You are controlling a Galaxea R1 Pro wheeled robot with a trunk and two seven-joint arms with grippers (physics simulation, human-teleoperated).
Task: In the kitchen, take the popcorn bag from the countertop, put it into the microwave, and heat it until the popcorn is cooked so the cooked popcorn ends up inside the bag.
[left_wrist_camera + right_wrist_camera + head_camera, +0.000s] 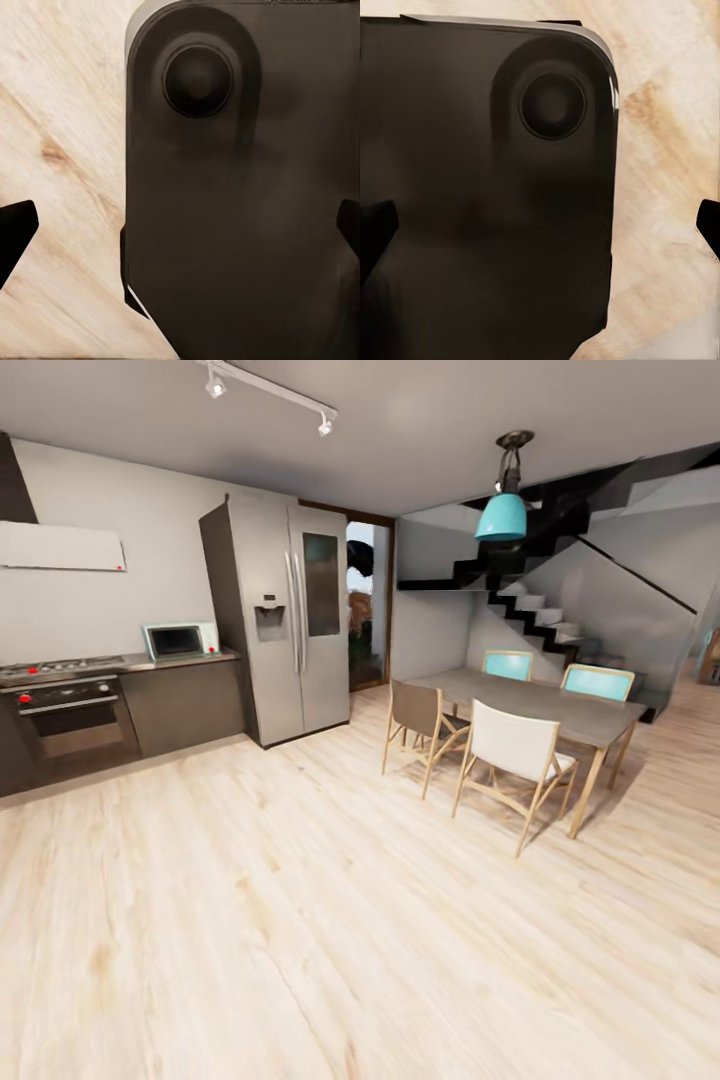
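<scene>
Far off at the left of the head view, the pale mint-blue microwave [178, 641] stands on the grey countertop [180, 661], its dark glass door shut. The popcorn bag and the popcorn are out of view. In the left wrist view my left gripper [180, 232] is open, its dark fingertips [15, 236] spread to both edges over a dark rounded part of the robot [240, 210]. My right gripper [540, 229] is open the same way, with nothing between its fingertips [375, 232].
A steel hob [55, 668] and dark built-in oven [70, 720] sit left of the microwave, a tall steel fridge [285, 620] to its right. A dining table [540, 705] with several chairs stands at the right, stairs [540, 610] behind it. Pale wood floor [300, 920] stretches between.
</scene>
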